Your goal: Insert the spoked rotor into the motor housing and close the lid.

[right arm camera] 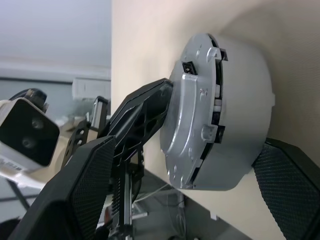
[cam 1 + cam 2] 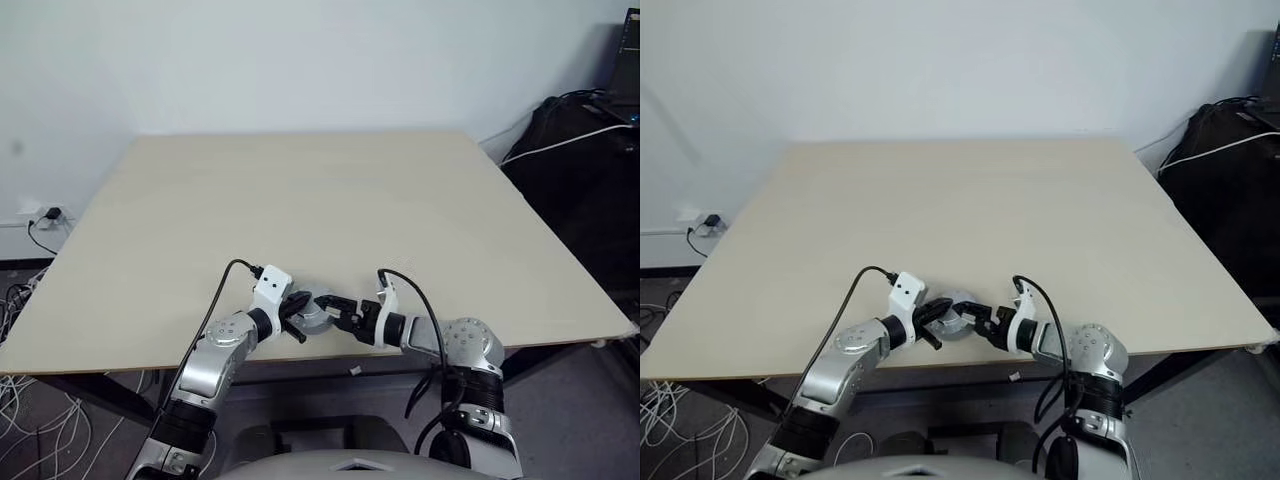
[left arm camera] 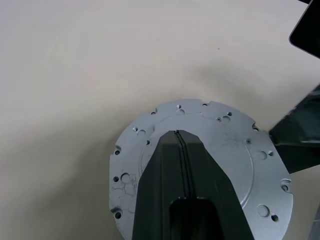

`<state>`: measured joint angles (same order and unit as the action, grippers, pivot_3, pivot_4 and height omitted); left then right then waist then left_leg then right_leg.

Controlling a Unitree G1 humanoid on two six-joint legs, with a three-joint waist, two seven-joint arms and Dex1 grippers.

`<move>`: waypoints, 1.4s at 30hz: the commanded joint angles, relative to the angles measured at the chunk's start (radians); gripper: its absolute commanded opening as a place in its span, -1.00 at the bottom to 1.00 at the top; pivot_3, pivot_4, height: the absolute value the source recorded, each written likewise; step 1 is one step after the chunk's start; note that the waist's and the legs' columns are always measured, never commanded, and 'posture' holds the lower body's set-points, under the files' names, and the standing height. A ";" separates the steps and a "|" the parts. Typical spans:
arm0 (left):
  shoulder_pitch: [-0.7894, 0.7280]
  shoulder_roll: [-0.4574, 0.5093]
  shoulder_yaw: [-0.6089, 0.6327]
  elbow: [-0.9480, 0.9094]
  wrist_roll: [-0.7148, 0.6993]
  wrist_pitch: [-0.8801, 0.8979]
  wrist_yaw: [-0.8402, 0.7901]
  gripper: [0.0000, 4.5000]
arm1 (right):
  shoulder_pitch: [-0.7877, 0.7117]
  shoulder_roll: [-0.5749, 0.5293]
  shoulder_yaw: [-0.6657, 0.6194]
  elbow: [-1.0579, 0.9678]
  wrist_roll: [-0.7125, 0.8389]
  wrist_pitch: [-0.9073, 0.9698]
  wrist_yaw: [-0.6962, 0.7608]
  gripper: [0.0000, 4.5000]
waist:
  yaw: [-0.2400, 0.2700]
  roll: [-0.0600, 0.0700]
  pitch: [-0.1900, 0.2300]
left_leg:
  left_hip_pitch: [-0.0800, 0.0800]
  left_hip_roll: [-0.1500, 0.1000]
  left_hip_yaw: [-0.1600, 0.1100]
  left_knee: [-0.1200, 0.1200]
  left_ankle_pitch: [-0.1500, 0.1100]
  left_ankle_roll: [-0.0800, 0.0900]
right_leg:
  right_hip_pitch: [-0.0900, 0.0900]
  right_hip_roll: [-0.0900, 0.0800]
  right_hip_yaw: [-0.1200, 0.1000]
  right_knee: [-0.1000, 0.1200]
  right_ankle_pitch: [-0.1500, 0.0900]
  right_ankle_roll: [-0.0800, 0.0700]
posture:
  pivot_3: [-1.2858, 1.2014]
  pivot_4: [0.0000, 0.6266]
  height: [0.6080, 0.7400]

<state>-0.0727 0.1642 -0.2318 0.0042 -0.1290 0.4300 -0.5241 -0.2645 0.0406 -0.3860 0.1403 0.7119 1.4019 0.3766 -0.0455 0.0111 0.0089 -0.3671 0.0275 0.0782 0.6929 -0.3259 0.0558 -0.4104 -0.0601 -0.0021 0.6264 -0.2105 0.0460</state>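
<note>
Motor housing (image 2: 316, 312) at near edge of worktop (image 2: 330, 210), both claws on it.
Grey round housing sits between the two claws, its flat lid (image 3: 200, 150) in place with a thin gap around the rim. Left claw (image 3: 179, 150) pressed together, its fingers resting on the lid face. Right claw (image 1: 200, 180) spread wide, one finger (image 1: 287, 180) on either side of the housing body.

The motor housing (image 1: 240, 115) is a squat, round, grey metal drum sitting at the near edge of the table (image 2: 300, 200). Its lid (image 3: 220, 145), a flat silver disc dotted with small holes, lies on top, slightly ajar along one side.
</note>
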 commanded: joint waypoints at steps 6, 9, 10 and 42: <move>0.019 0.000 -0.040 0.034 0.008 0.026 -0.013 -1.00 | -0.033 0.070 0.029 -0.042 0.019 -0.080 -0.036 0.98 | -0.009 0.000 0.000 | 0.000 0.000 0.000 -0.001 0.000 0.000 | -0.001 0.000 0.000 0.000 0.000 0.000 | 0.03 -1.00 1.00; 0.019 0.002 -0.040 0.033 0.008 0.026 -0.014 -1.00 | -0.035 0.071 0.032 -0.048 0.032 -0.073 -0.034 0.74 | -0.012 0.000 0.000 | 0.000 0.000 0.000 -0.001 0.000 0.000 | -0.001 0.000 0.000 0.000 0.000 0.000 | 0.03 -1.00 1.00; 0.019 0.002 -0.039 0.033 0.008 0.026 -0.014 -1.00 | -0.037 0.070 0.031 -0.051 0.037 -0.069 -0.034 0.61 | -0.012 0.000 0.000 | 0.000 0.000 0.000 -0.001 0.000 0.000 | -0.001 0.000 0.000 0.000 0.000 0.000 | 0.03 -1.00 1.00; 0.052 -0.008 -0.009 -0.028 -0.009 0.010 -0.001 -1.00 | -0.005 0.059 0.028 -0.117 0.053 0.025 -0.031 -0.44 | -0.015 0.000 0.001 | -0.001 -0.001 0.000 -0.002 0.000 0.000 | -0.001 0.000 0.001 0.000 0.000 0.001 | 0.03 -1.00 1.00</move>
<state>-0.0477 0.1588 -0.2120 -0.0343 -0.1353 0.4216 -0.5212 -0.2418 0.0663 -0.3933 0.0739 0.7086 1.4413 0.3118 -0.0609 0.0116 0.0095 -0.3679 0.0270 0.0782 0.6904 -0.3257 0.0555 -0.4118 -0.0601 -0.0010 0.6261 -0.2110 0.0472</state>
